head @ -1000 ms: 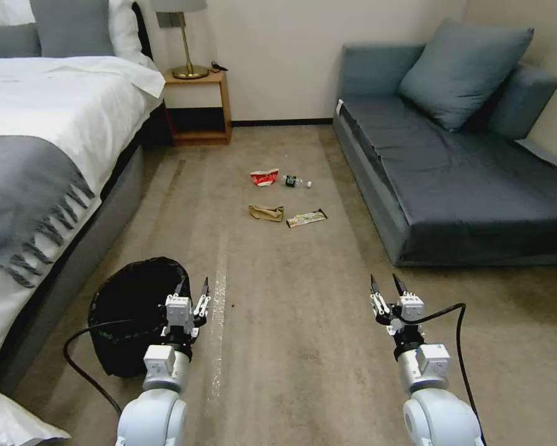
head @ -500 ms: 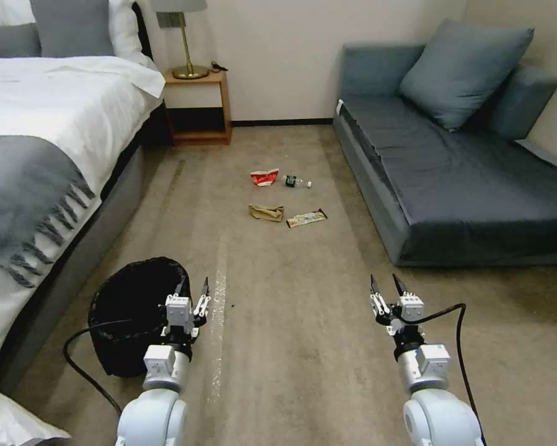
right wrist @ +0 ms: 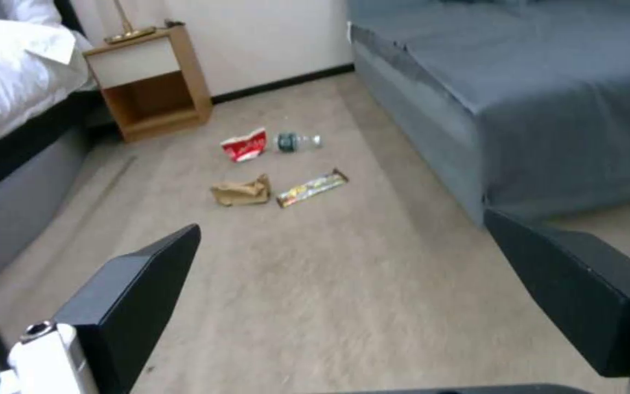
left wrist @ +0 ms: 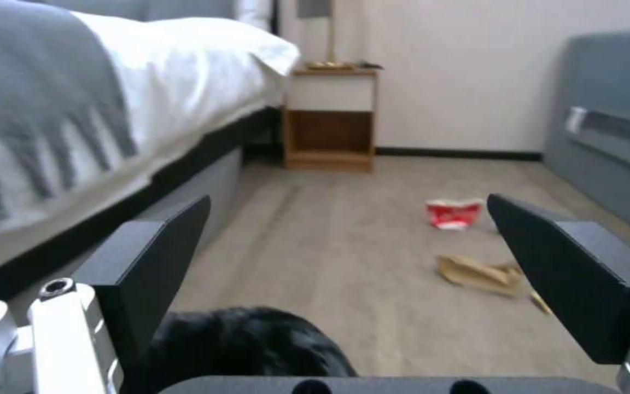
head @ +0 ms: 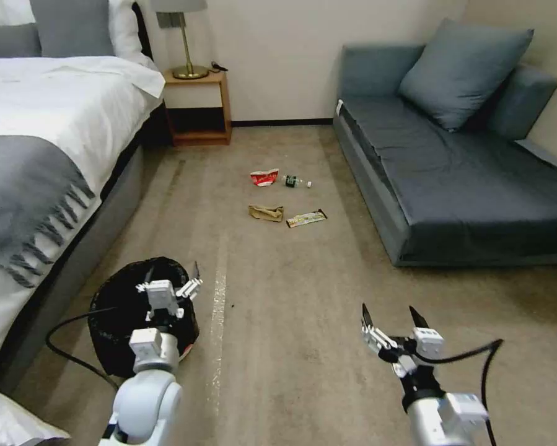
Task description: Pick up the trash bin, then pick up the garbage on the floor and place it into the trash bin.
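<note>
Currently, the bin (head: 120, 316) stands on the carpet (head: 290, 322) close beside the bed (head: 36, 186), on the robot's left; it is lined with a crinkly black bag, and a strip of whitish base shows at its lower right edge. The left gripper (head: 171, 280) hangs over the bin's opening, near the rim on the side away from the bed, with its 2 fingers spread wide and nothing between them. In the left wrist view the gripper (left wrist: 348, 241) shows the same wide gap, with part of the black bag (left wrist: 242, 345) visible below it. The right gripper (head: 393, 316) hangs above bare carpet on the robot's right, well apart from the bin, its fingers also spread and empty; the right wrist view confirms this gap (right wrist: 340, 251). The garbage lies farther ahead on the carpet, between the bed and the sofa (head: 470, 179), as 4 items in 2 rows. The far row holds a red-white carton (head: 264, 178) and, just beside it toward the sofa, a small clear bottle (head: 295, 182) lying on its side. The near row holds crumpled brown paper (head: 266, 212) and, just beside it toward the sofa, a yellow-silver wrapper (head: 306, 217). No gripper touches any of the 4 items.
</note>
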